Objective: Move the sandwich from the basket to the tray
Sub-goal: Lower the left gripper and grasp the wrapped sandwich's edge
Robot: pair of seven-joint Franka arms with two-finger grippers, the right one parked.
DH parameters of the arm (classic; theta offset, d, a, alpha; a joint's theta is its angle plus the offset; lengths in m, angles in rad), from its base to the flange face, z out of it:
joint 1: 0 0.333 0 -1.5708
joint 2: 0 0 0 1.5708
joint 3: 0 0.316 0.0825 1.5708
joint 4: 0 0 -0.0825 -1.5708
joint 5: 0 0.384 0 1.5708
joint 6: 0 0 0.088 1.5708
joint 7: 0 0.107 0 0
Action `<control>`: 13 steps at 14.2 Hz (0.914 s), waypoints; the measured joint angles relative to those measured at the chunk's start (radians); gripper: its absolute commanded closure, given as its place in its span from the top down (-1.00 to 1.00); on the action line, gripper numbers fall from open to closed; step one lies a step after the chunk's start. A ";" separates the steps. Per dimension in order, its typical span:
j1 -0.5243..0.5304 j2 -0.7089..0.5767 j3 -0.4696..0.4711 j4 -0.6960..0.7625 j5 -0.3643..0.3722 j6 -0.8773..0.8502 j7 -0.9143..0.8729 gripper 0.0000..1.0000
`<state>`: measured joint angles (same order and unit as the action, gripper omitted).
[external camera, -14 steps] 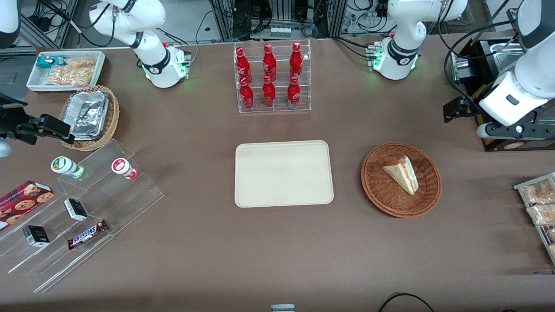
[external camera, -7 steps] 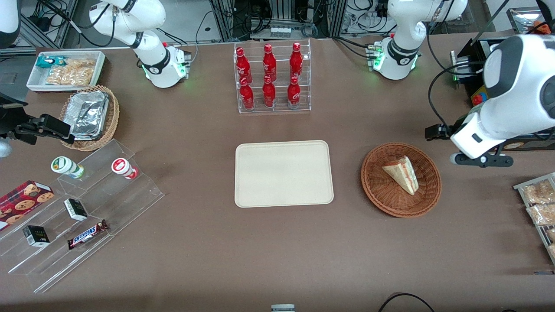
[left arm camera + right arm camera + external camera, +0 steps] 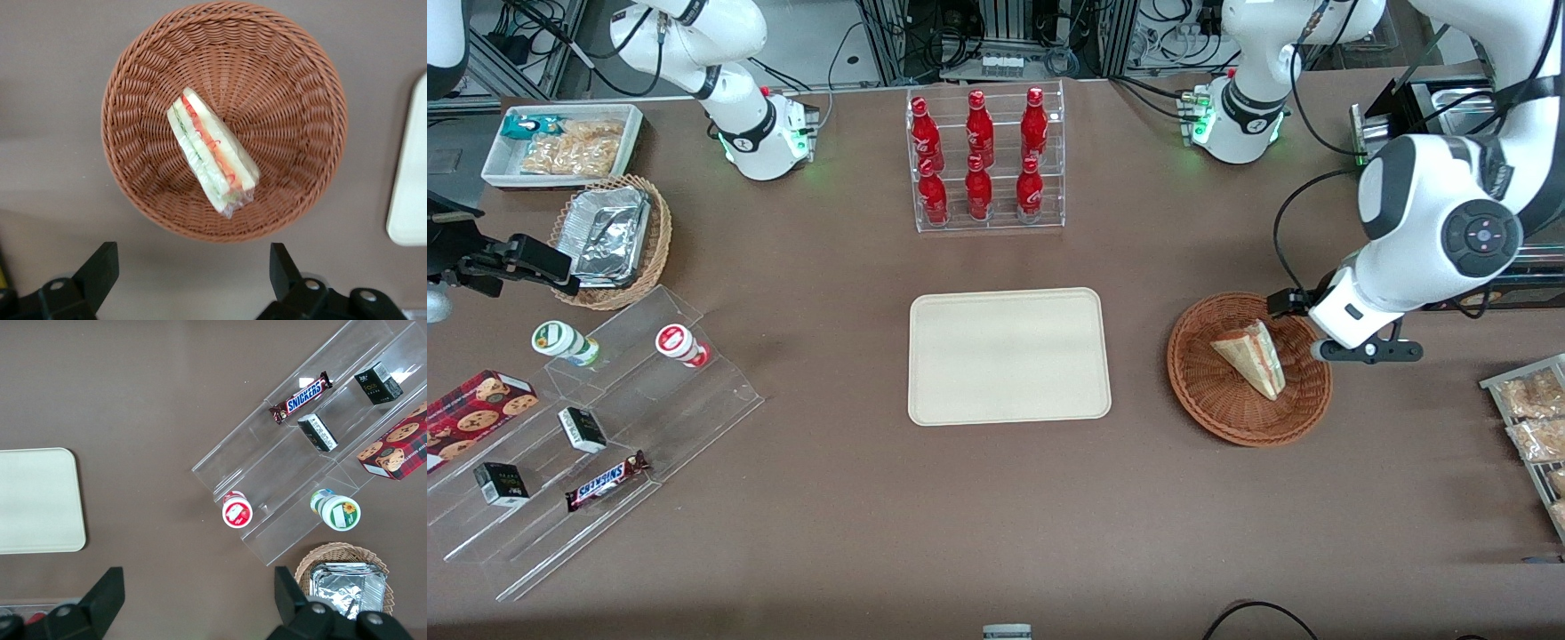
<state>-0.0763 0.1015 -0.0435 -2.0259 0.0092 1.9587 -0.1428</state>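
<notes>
The sandwich [image 3: 1254, 356], a pale triangular wedge with red and green filling at its edge, lies in the round reddish-brown basket [image 3: 1209, 391]. In the left wrist view the sandwich [image 3: 212, 160] rests near the middle of the basket [image 3: 293, 100]. My left gripper [image 3: 1352, 348] hovers over the basket's rim on the working arm's side. Its fingers [image 3: 100, 267] stand wide apart over bare table just outside the rim, so the gripper [image 3: 190, 267] is open and holds nothing. The cream tray [image 3: 1009, 356] lies flat beside the basket, toward the parked arm's end; its corner [image 3: 410, 180] shows in the wrist view.
A clear rack of red bottles [image 3: 985, 160] stands farther from the camera than the tray. Bagged snacks [image 3: 1529, 418] sit at the working arm's end. An acrylic stepped shelf [image 3: 605, 427], a tan basket of foil trays [image 3: 609, 240] and a white bin [image 3: 560, 142] lie toward the parked arm's end.
The left arm has swung in from the table's working-arm end toward the basket, and its gripper now hangs over the basket's rim. The sandwich, basket and tray have not moved.
</notes>
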 measured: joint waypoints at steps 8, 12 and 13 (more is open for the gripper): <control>-0.009 -0.033 -0.005 -0.205 0.000 0.284 -0.437 1.00; -0.013 -0.024 -0.005 -0.236 0.000 0.369 -0.713 1.00; -0.019 -0.013 -0.006 -0.247 0.000 0.408 -0.776 1.00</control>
<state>-0.0957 0.0880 -0.0490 -2.2726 0.0091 2.3662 -0.9191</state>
